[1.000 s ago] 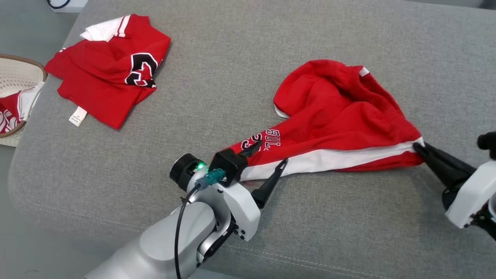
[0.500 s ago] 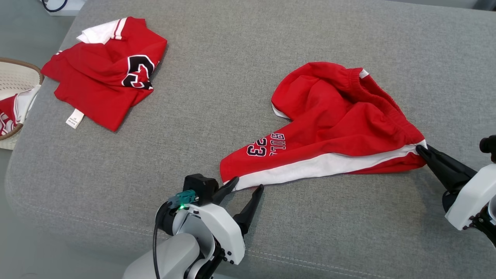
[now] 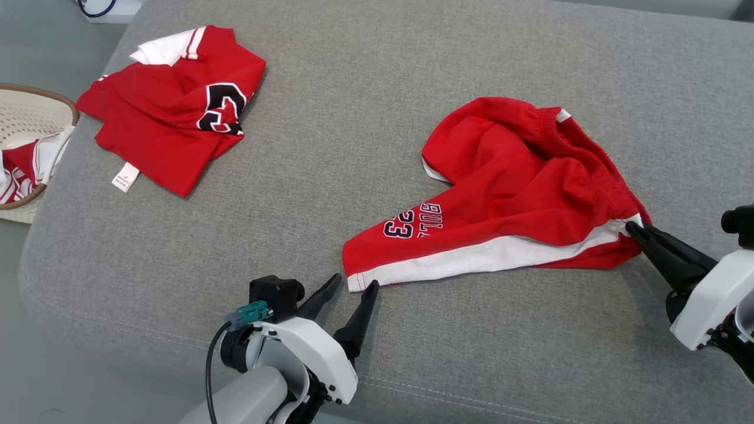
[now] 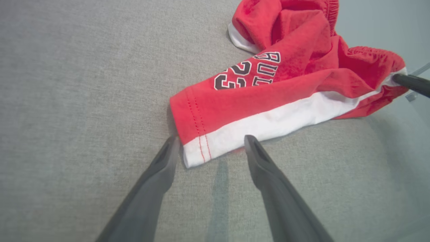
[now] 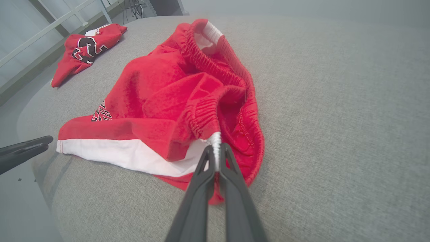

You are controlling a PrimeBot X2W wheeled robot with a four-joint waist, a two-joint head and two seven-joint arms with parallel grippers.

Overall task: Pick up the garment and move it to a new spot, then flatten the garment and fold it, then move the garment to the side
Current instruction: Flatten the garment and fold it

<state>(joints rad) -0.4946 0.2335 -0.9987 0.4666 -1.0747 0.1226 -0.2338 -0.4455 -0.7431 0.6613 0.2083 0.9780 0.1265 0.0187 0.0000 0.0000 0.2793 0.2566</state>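
Observation:
The garment is a pair of red shorts with a white side stripe and dark lettering, lying rumpled on the grey cushion. My right gripper is shut on the white waistband end of the stripe, seen close in the right wrist view where the garment spreads away from it. My left gripper is open with nothing in it, its tips right at the hem corner; in the left wrist view it straddles the white corner of the garment.
A second red jersey lies folded at the cushion's far left corner. A woven basket with red and white cloth stands off the left edge. The cushion's front edge runs just below my left wrist.
My left gripper has pulled back off the shorts' leg toward the front edge, now open at the hem corner. The right gripper keeps its hold. The camera shifted slightly.

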